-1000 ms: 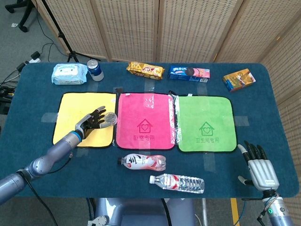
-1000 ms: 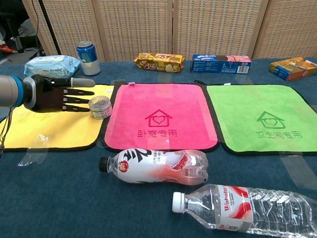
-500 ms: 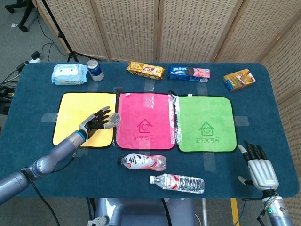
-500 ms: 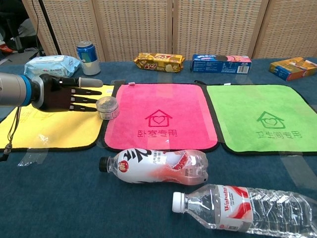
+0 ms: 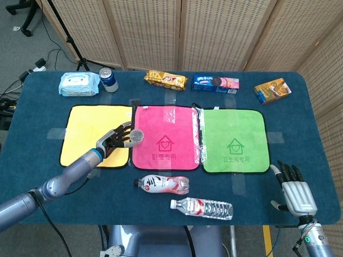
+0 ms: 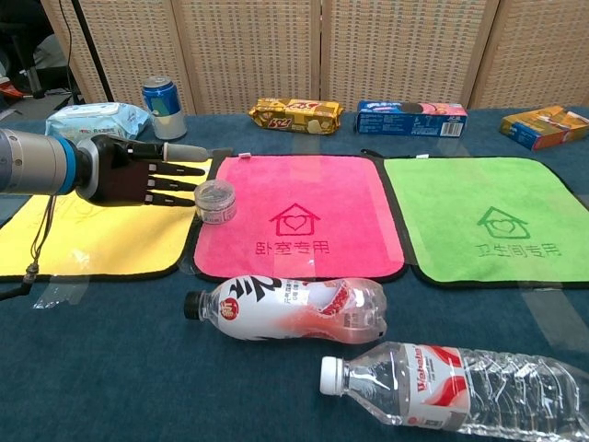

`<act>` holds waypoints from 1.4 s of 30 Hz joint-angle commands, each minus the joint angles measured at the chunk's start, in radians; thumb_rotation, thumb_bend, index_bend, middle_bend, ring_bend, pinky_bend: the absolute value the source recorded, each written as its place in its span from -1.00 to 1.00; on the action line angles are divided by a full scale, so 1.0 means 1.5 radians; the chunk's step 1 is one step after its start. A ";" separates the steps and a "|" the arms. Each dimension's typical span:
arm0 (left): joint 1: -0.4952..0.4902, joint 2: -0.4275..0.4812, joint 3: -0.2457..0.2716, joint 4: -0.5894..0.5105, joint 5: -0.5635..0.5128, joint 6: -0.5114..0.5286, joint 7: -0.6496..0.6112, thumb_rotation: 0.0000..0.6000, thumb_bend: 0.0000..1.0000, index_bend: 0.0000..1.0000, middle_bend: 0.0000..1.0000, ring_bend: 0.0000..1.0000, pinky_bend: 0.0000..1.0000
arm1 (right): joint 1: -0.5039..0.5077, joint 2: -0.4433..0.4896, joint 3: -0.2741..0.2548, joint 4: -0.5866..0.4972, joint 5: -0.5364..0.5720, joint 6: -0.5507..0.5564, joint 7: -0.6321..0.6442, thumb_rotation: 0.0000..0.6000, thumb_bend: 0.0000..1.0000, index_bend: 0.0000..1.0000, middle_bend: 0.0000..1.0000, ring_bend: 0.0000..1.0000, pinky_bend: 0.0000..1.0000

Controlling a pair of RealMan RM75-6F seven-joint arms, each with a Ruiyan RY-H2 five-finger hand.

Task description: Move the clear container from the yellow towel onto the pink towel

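Three towels in a row on the blue table (image 5: 32,160): yellow towel (image 5: 88,126) at left, pink towel (image 5: 166,140) in the middle, green towel (image 5: 234,140) at right. One clear container (image 6: 215,201), small and upright, at the left edge of the pink towel, right by the seam with the yellow. One left hand (image 6: 138,173) reaching in from the left above the yellow towel, fingers straight and spread, fingertips (image 6: 189,184) at the container's side; cannot tell whether touching or gripping. One right hand (image 5: 296,191) at the table's near right corner, fingers apart, holding nothing. Two plastic bottles lying on their sides in front of the towels: red-labelled bottle (image 6: 287,308) nearer the pink towel, clear water bottle (image 6: 451,387) nearer the camera. Along the far edge: one wipes pack (image 5: 79,84), one blue can (image 5: 108,80), one gold snack packet (image 5: 165,80), one blue biscuit box (image 5: 215,83), one orange box (image 5: 272,90)
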 commanded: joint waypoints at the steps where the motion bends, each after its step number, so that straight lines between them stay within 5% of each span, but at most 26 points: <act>1: -0.004 -0.001 0.004 -0.001 -0.003 0.001 0.001 1.00 -0.65 -1.00 -1.00 -1.00 -1.00 | 0.000 0.001 0.000 0.000 0.001 0.000 0.001 1.00 -0.78 -0.94 -1.00 -1.00 -1.00; 42: -0.088 -0.051 0.047 -0.009 -0.037 0.035 0.035 1.00 -0.65 -1.00 -1.00 -1.00 -1.00 | -0.018 0.014 -0.007 -0.003 0.009 0.015 0.000 1.00 -0.79 -0.94 -1.00 -1.00 -1.00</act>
